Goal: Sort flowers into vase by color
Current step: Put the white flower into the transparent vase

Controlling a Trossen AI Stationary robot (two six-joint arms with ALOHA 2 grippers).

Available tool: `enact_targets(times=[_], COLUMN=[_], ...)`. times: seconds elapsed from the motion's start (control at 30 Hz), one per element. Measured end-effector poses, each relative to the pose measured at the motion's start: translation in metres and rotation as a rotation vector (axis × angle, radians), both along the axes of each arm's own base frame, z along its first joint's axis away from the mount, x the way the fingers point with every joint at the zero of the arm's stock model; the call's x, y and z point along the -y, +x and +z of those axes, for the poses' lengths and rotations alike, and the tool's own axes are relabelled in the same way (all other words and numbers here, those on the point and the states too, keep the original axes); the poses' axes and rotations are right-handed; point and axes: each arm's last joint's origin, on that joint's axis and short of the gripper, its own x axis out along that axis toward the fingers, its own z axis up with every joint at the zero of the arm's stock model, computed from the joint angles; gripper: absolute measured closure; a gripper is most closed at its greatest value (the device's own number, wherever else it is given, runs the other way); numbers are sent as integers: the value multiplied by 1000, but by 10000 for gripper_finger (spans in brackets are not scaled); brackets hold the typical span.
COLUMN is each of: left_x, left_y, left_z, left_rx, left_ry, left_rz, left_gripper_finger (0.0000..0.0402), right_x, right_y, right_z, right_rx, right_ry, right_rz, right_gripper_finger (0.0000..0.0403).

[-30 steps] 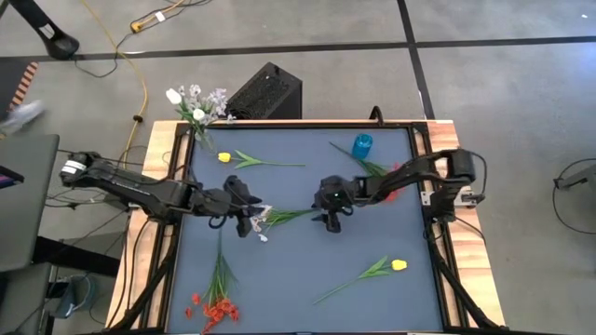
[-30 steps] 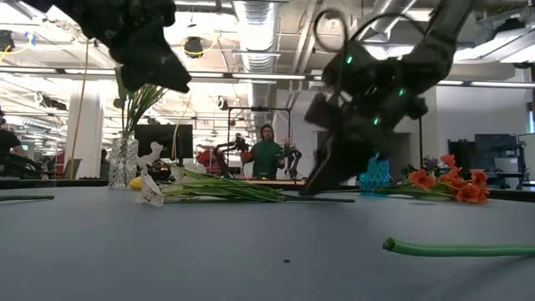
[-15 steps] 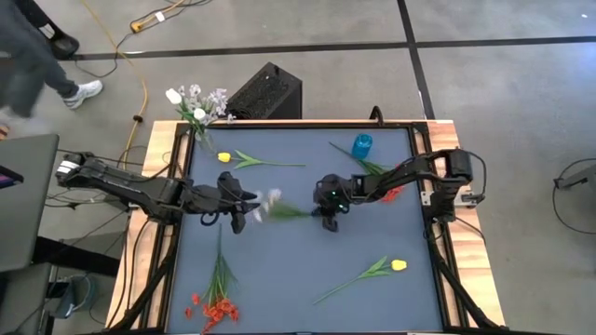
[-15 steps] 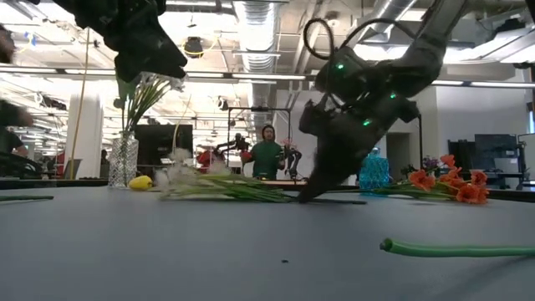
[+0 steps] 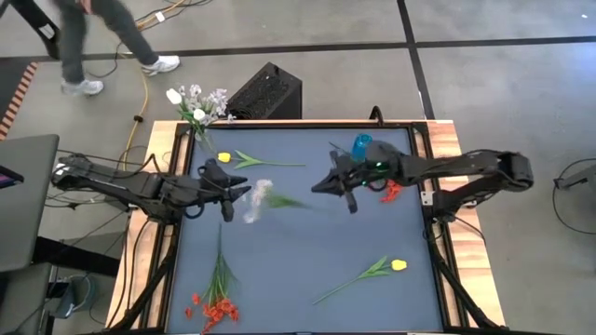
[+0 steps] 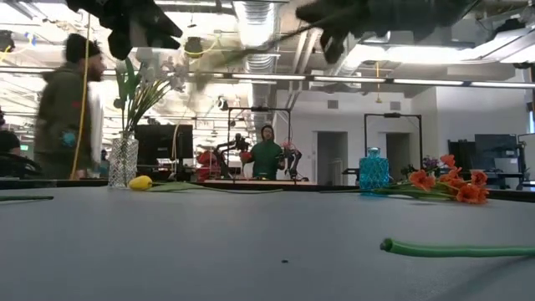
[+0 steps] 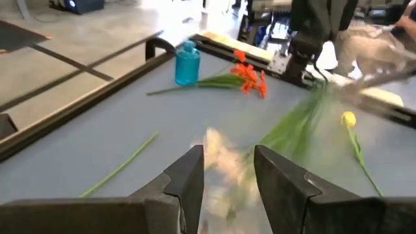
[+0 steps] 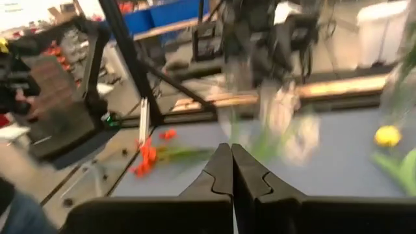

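Lifted off the counter (image 5: 307,279) since a second ago, the white flower (image 5: 258,198) hangs from my right fingers (image 5: 328,183), closed on its stem for the vase (image 6: 123,160), while my left fingers (image 5: 226,198) wait half-open beside its bloom.

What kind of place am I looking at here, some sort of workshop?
Most likely a robotics lab in a large open industrial hall. Exposed ducts and strip lights run across the ceiling, other robot rigs and monitors stand behind the table, and cables trail over the concrete floor.
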Motion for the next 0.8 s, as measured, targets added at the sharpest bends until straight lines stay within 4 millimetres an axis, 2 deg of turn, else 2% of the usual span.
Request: enact_targets(times=[0.2,0.3,0.4,0.63,0.8], left_x=[-1,-1,-1,-1,0], left_y=[-4,-4,-3,-3,-3], left_z=[3,3,3,3,3], left_rx=[20,22,26,39,34], left_ry=[10,1,-17,-47,-51], left_rz=[19,22,26,28,2], left_gripper_finger=[278,278,278,278,278], right_x=[2,2,-1,-18,-22], right_y=[-15,-17,-10,25,53], right_z=[29,29,10,-47,-68], right_rx=[171,146,2,-276,-396], right_ry=[-21,-16,36,199,276], right_rz=[-21,-28,-71,-91,-143], right_gripper_finger=[384,384,380,347,322])
